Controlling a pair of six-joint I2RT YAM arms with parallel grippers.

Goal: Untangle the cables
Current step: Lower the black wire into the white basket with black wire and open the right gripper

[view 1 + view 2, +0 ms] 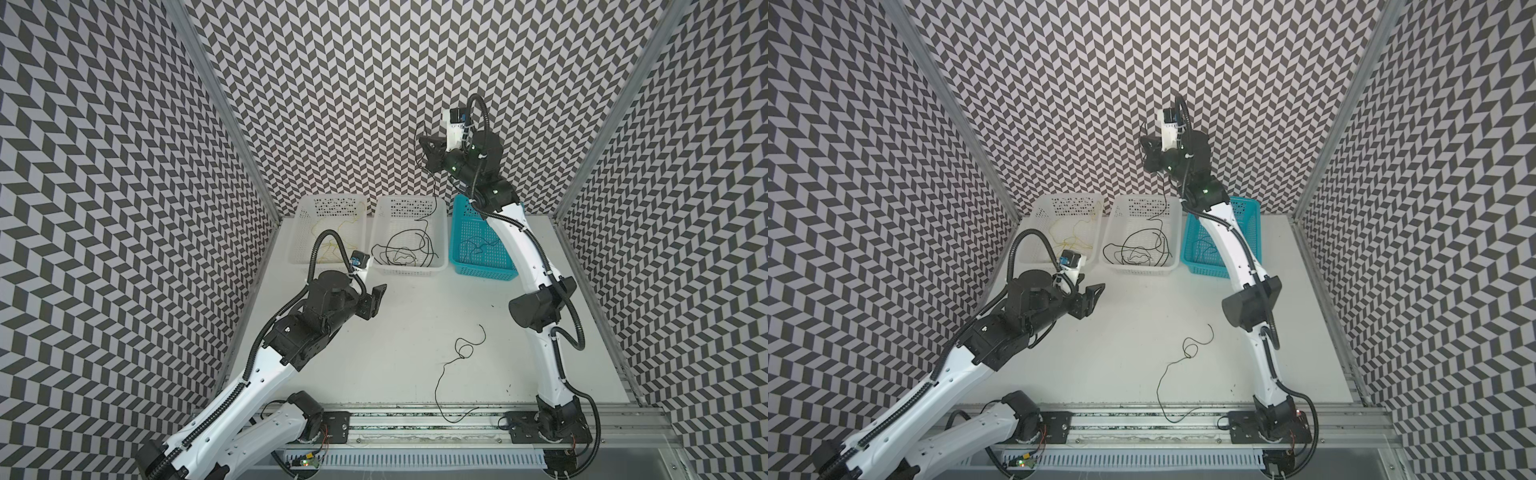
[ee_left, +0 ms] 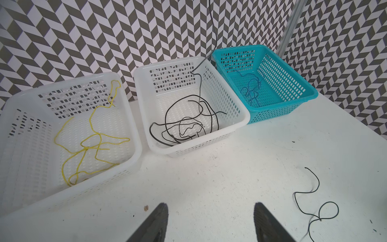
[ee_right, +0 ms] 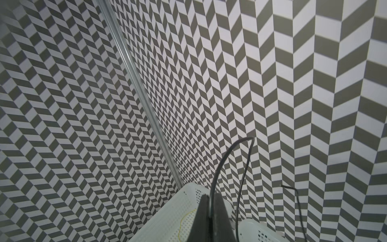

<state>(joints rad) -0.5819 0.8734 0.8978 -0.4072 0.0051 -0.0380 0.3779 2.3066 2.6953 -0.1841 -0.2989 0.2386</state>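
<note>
Pinches a single black cable (image 1: 435, 195) between the pressed-together fingers of the right gripper (image 3: 209, 199), raised high beside the chevron back wall (image 1: 353, 104), above the far end of the middle white basket (image 1: 409, 272). Arcs up out of the fingertips in a short bow, then drops as one long thin line down into that basket. Ends there among the other black cables (image 2: 165, 117), coiled loosely on the basket floor; cannot tell whether resting on them or hanging just clear.

Holds the left gripper (image 2: 211, 209) low over the white table (image 1: 395, 332), just in front of the gap between the left white basket (image 1: 297, 232) and the middle one. Spreads its fingers well apart, gripping nothing, with only bare tabletop between them.

In the left white basket, only yellow cables (image 2: 90, 120), crossed over one another, with one end climbing the far wall. In the teal basket (image 1: 482, 270), at the right of the row and partly behind the right arm in both top views, a small tangle of blue cables (image 2: 251, 92).

Out on the open table, well apart from all three baskets and nearer the front rail (image 1: 415, 419), one more loose black cable (image 1: 436, 388): twisted into a small loop near its far end, with its near end trailing over the table edge onto the rail
</note>
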